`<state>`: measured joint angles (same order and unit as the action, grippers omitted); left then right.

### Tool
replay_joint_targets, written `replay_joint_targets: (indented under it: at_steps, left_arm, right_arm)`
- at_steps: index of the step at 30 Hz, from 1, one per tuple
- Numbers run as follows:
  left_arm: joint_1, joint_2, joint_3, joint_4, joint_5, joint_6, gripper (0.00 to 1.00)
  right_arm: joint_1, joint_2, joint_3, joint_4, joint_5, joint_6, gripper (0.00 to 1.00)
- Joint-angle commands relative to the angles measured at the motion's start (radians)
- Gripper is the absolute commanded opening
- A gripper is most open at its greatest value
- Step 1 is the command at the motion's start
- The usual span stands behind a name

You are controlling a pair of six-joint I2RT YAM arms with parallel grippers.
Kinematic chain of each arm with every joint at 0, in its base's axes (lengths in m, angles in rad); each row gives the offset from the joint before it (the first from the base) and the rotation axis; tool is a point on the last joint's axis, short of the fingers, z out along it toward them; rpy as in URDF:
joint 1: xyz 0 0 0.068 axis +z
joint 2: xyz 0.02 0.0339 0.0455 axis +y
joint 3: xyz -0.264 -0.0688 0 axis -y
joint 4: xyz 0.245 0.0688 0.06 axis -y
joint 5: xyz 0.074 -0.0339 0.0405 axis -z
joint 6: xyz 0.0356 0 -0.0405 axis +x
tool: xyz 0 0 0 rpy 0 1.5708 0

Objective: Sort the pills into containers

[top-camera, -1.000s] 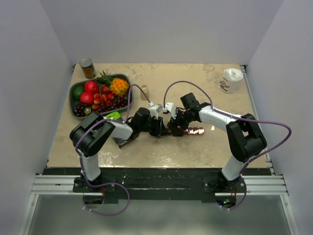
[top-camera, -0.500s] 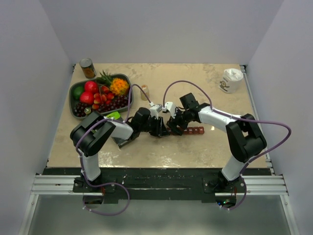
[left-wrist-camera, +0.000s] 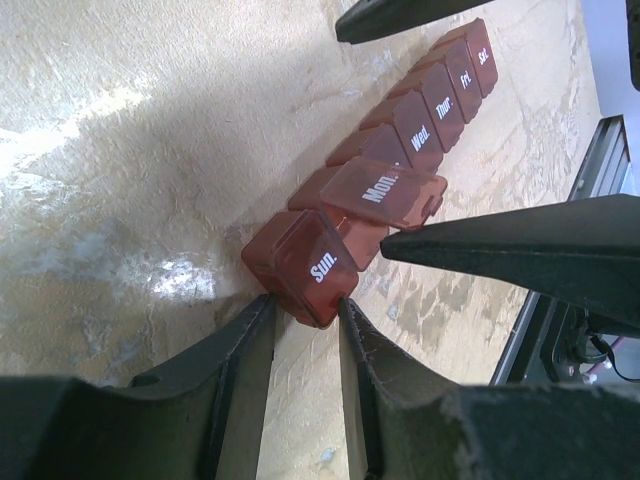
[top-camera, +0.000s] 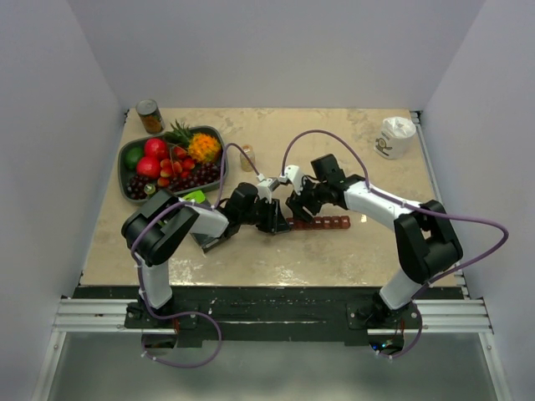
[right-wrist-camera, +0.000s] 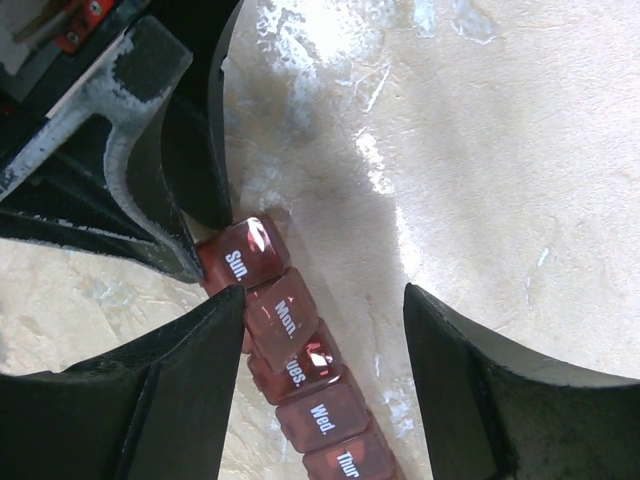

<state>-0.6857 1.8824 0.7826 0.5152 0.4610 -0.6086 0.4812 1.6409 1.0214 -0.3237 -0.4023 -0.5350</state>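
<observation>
Left tool (left-wrist-camera: 305,302) around containers (left-wrist-camera: 420,135), Sun. end

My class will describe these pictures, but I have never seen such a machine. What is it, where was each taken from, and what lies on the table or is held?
Two robot arms with two-finger grippers are bolted to a table. One picture looks down from above; the others come from cameras on each wrist. The left gripper pinches the Sun end of a pill organiser; the right gripper stands open around its tilted Mon lid. Farther back sit a fruit tray, a can and a white cup.
</observation>
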Motion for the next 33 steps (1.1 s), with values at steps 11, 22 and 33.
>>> replay_joint_targets:
  at_steps: [11, 22, 33]
  left_arm:
    - [-0.011, 0.078, -0.017, -0.182, -0.044, 0.059, 0.37]
    - [-0.009, 0.083, -0.014, -0.184, -0.039, 0.063, 0.37]
    - [-0.009, 0.083, -0.016, -0.184, -0.039, 0.061, 0.37]
  right_arm:
    - [-0.004, 0.022, 0.014, 0.083, 0.118, 0.067, 0.66]
    - [-0.021, 0.102, 0.057, 0.061, 0.139, 0.095, 0.74]
    - [-0.09, 0.01, 0.065, 0.014, -0.102, 0.066, 0.79]
